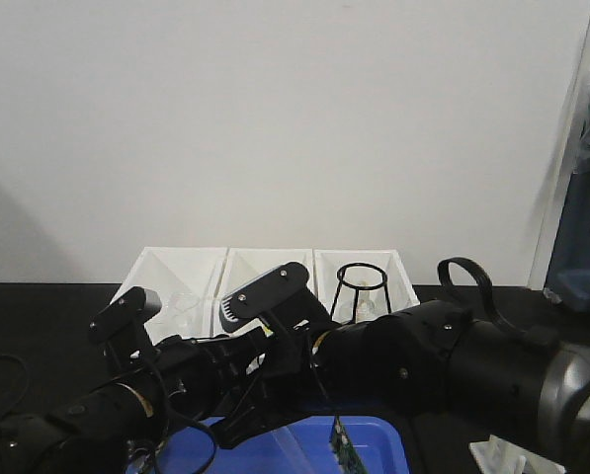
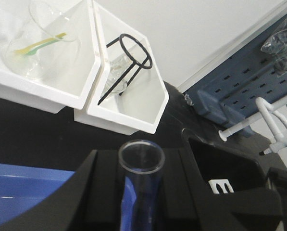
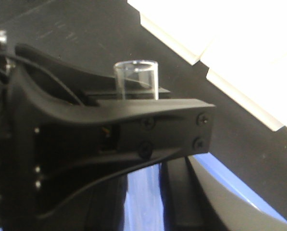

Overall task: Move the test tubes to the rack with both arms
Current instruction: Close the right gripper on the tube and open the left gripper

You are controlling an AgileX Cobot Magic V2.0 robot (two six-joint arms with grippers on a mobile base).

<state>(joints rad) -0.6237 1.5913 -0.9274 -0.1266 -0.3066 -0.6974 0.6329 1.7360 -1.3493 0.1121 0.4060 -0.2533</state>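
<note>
Over the blue bin, the left gripper is closed on a clear tube, its open end up. The right gripper is close by; I cannot tell its grip.

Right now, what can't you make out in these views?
Test tube lower end: left wrist view, hidden inside the left pincer, cut by the bottom edge.
Rack: front view, mostly cut off by the bottom edge; holes unreadable.
Glassware in white bin: front view, blurred, partly behind left arm.
</note>
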